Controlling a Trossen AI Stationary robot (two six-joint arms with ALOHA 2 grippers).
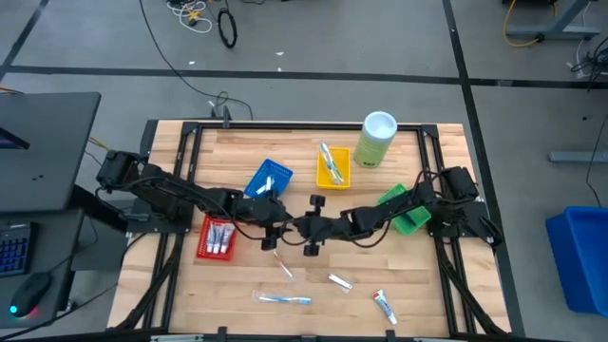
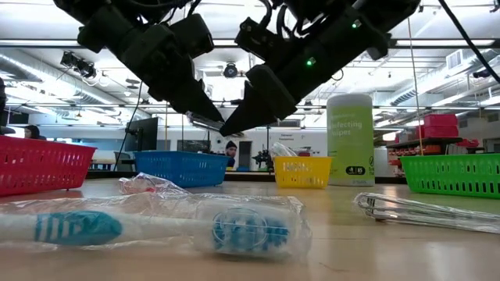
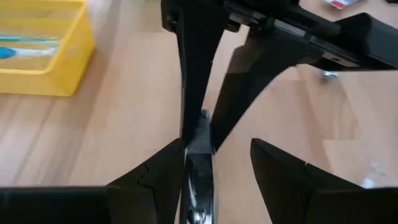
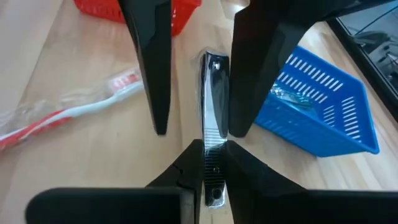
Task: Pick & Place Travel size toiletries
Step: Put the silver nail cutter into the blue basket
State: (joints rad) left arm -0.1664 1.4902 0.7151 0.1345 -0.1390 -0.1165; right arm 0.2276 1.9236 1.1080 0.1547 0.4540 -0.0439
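1. You see a silver nail clipper [image 4: 214, 99] held mid-air above the table centre; right gripper [image 4: 214, 155] pinches one end, while left gripper [image 3: 217, 168] stands wide, one finger touching it.
2. The canister [image 2: 350, 139] label reads "Disinfecting Wipes".
3. Your yellow tray [image 1: 332, 166] holds toothbrushes; red tray [image 1: 217, 237] holds tubes.
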